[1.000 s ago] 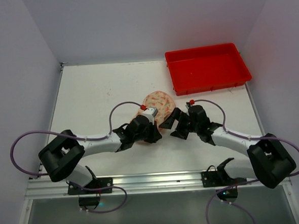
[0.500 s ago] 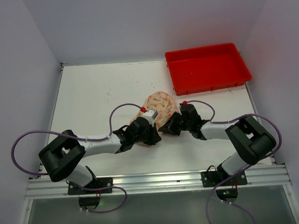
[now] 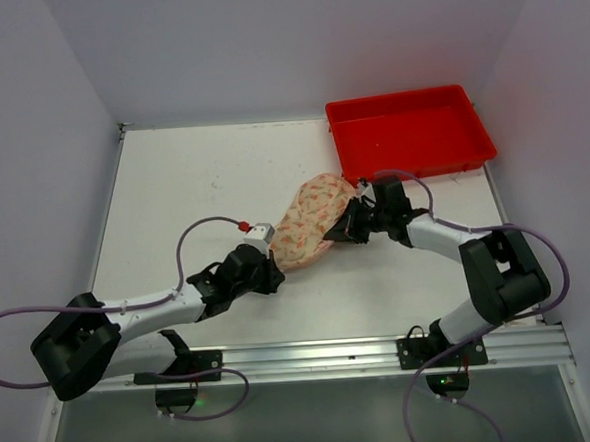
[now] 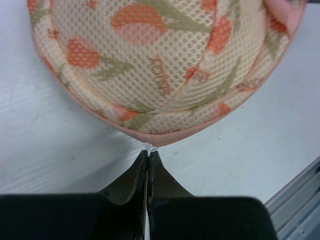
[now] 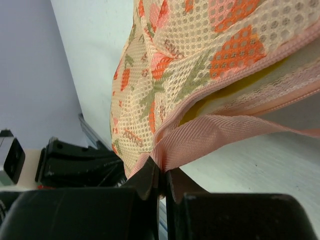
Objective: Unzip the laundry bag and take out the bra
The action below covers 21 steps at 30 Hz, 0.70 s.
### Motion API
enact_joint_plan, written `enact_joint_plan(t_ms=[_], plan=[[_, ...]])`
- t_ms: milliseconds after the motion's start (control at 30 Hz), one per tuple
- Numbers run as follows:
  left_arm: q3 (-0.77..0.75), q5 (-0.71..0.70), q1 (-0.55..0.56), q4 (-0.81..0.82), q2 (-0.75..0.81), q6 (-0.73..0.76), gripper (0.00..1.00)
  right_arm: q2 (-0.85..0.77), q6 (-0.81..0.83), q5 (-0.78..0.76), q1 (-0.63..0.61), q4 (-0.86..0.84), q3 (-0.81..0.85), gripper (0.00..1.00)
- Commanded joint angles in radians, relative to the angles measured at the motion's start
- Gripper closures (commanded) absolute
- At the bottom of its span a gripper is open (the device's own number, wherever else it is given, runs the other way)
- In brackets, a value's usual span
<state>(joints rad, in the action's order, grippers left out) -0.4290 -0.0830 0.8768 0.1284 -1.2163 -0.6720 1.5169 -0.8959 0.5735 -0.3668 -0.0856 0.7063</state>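
Left claw [image 4: 148, 153] has pulled back, stretching laundry bag [image 3: 305, 225].

One laundry bag [image 3: 310, 223], one red tray [image 3: 417, 169], one left tool [image 4: 149, 154], one right tool [image 5: 161, 172]

In the left wrist view the laundry bag [image 4: 160, 75] runs off the top edge, so only its near lobe shows, and the pale bit [image 4: 147, 146] pinched at the tips of the left gripper [image 4: 148, 156] is too small to name. In the right wrist view the bag is cut by the top and right edges. A yellow thing [image 5: 222, 95] inside the gap above the pink edging [image 5: 215, 132] is mostly veiled by mesh and cannot be identified. The edging's end disappears between the fingers of the right gripper [image 5: 163, 175], and a dark shape [image 5: 75, 160] at the left is blurred. From above, both grippers cover the bag's ends
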Motion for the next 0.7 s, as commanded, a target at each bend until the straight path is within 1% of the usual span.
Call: enact_joint_plan(t_ms=[0,33,100,133,200,267,300,333,367,400,467,500,533,600,633,667], plan=[[0.044,-0.066,-0.038,-0.127,0.052,0.021,1.0,0.058,0.208,0.107,0.017,0.162,0.142,1.0],[0.045,-0.084,-0.053,-0.169,0.072,0.028,1.0,0.086,0.234,0.109,0.017,0.194,0.201,1.0],[0.052,-0.109,-0.061,-0.217,0.098,0.038,1.0,0.117,0.303,0.111,0.017,0.28,0.263,1.0],[0.053,-0.119,-0.062,-0.228,0.124,0.043,1.0,0.144,0.317,0.103,0.016,0.309,0.322,1.0],[0.062,-0.118,-0.062,-0.237,0.15,0.048,1.0,0.16,0.336,0.062,0.014,0.346,0.366,1.0],[0.078,-0.072,-0.061,-0.213,0.179,0.051,1.0,0.161,0.33,0.023,0.015,0.351,0.398,0.83],[0.082,-0.052,-0.062,-0.172,0.185,0.052,1.0,0.155,0.316,-0.007,0.014,0.346,0.4,0.73],[0.085,-0.013,-0.061,-0.15,0.182,0.049,1.0,0.149,0.307,-0.023,0.015,0.33,0.394,0.52],[0.084,0.008,-0.061,-0.129,0.178,0.048,1.0,0.129,0.293,-0.04,0.014,0.319,0.383,0.41],[0.081,0.028,-0.061,-0.072,0.167,0.045,1.0,0.115,0.264,-0.053,0.014,0.307,0.369,0.3],[0.062,0.078,-0.061,-0.03,0.12,0.038,1.0,0.083,0.232,-0.105,0.015,0.256,0.3,0.09],[0.052,0.094,-0.061,0.006,0.1,0.038,1.0,0.042,0.194,-0.124,0.014,0.233,0.27,0.05],[0.042,0.138,-0.059,0.026,0.054,0.035,1.0,0.02,0.172,-0.15,0.014,0.21,0.201,0.01],[0.009,0.178,-0.058,0.089,0.011,0.016,1.0,-0.047,0.096,-0.159,0.014,0.13,0.122,0.01],[0.0,0.21,-0.05,0.114,-0.027,-0.003,1.0,-0.07,0.071,-0.158,0.012,0.097,0.042,0.01],[-0.022,0.222,-0.045,0.137,-0.046,-0.011,1.0,-0.089,0.045,-0.161,0.005,0.039,0.004,0.01]])
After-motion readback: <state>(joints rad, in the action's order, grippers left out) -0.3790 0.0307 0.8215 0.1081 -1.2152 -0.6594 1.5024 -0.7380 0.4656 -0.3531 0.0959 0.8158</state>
